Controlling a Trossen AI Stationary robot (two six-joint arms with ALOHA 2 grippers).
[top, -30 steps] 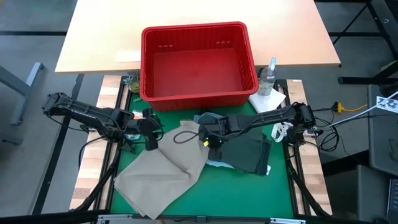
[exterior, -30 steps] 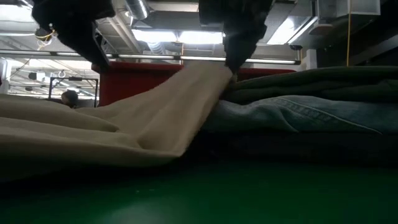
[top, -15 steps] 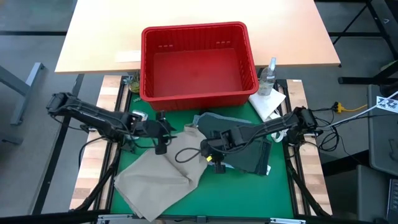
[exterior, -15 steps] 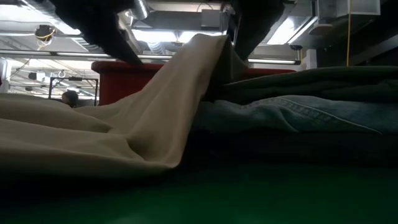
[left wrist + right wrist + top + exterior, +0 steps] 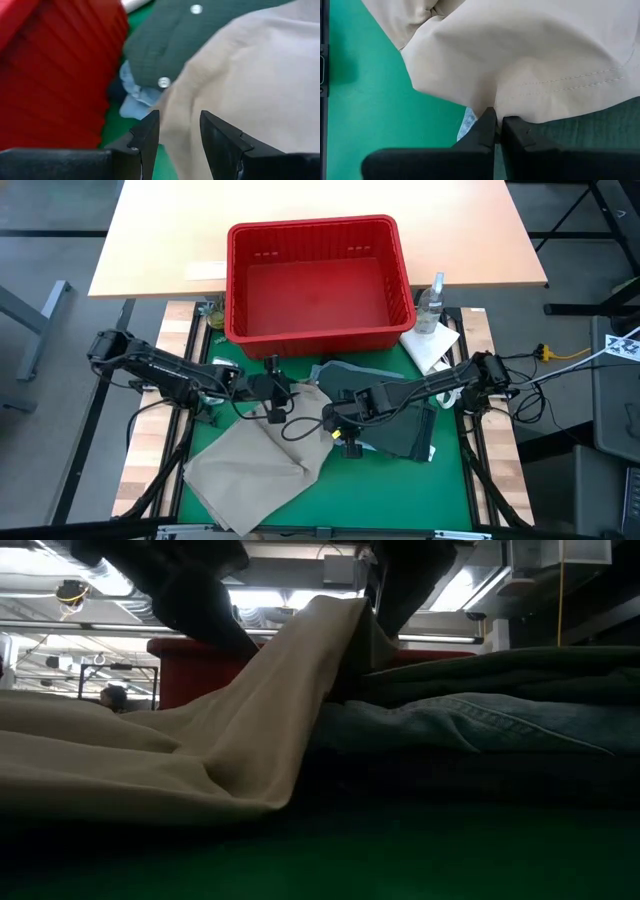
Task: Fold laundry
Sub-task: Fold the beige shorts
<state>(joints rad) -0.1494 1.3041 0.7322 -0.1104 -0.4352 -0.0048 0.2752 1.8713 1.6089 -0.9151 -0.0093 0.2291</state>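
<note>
The beige khaki piece (image 5: pixel 255 465) lies on the green mat's near left, with its right part raised into a peak (image 5: pixel 335 615). My right gripper (image 5: pixel 340 427) is shut on that raised part. Beside it the dark olive piece (image 5: pixel 400 430) rests on top of the light blue denim (image 5: pixel 470 725). My left gripper (image 5: pixel 277 402) hovers open over the beige piece's far edge, just in front of the red basket. Its fingers (image 5: pixel 150 130) touch nothing. My right gripper pinches the beige piece between its two fingers at an edge beside a stitched seam (image 5: pixel 492 102). The fingers come from above, slanting down. The held part is lifted clear. The cloth slopes down from it toward the table's left, where the rest (image 5: pixel 120 755) lies on the mat.
The red basket (image 5: pixel 320 330) stands at the far edge of the mat, close to my left gripper. A white cloth (image 5: pixel 432 345) and a spray bottle (image 5: pixel 432 298) are at the far right. Bare green mat (image 5: pixel 400 490) shows at the near right.
My left gripper has gone toward the table's right along the front of the basket, sinking a little and rolling, and stays open. My right gripper has drawn the beige piece's held part toward the near edge and lifted it higher into a peak, then kept still.
</note>
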